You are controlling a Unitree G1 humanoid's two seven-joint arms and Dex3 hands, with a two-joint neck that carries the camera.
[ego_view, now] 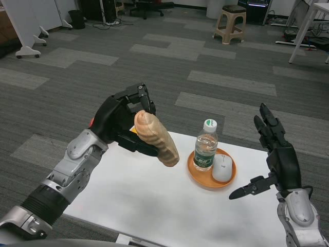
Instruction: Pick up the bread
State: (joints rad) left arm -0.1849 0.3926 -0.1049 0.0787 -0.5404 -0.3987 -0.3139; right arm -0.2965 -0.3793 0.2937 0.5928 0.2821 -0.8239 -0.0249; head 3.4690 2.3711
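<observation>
One loaf in play: the bread [157, 139], long and tan, is up off the white table [154, 200], tilted with its lower end toward the orange plate [198, 178]. Left hand [126, 123] is wrapped around its upper end, fingers closed on it. On the plate: a water bottle [206, 145] standing upright, green label, and a white mouse [222, 168] just beside it. Right hand [275, 159] hangs right of the plate, fingers spread, holding nothing. Beige stool [230, 23] far back on the carpet.
</observation>
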